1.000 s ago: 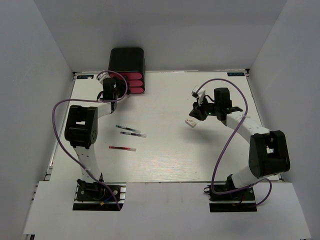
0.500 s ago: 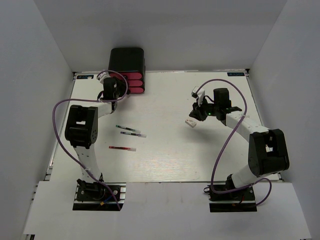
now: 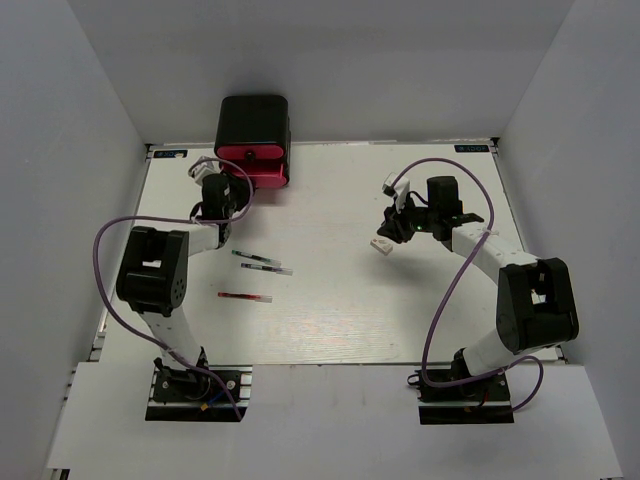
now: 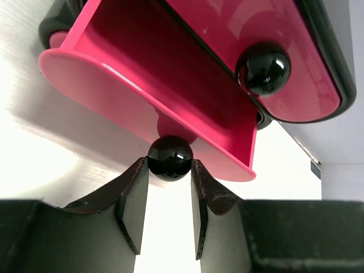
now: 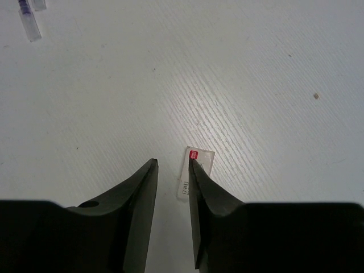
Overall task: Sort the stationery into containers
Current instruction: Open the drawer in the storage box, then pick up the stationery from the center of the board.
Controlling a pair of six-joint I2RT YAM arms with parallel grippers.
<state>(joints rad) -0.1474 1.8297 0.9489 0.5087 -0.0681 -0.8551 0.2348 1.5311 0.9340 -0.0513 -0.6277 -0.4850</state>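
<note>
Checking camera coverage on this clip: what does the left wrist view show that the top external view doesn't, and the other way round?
Only the left wrist view: the left gripper shut on the black knob of the pulled-out pink drawer, and a second knob on the drawer above it. Only the top external view: two dark pens, the red pen, the white eraser and the right gripper. Both: that drawer standing out of the black cabinet.

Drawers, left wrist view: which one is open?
The drawer whose knob sits between the left claw's fingers: it sticks out, inside showing; the other drawer sits flush in the cabinet.
</note>
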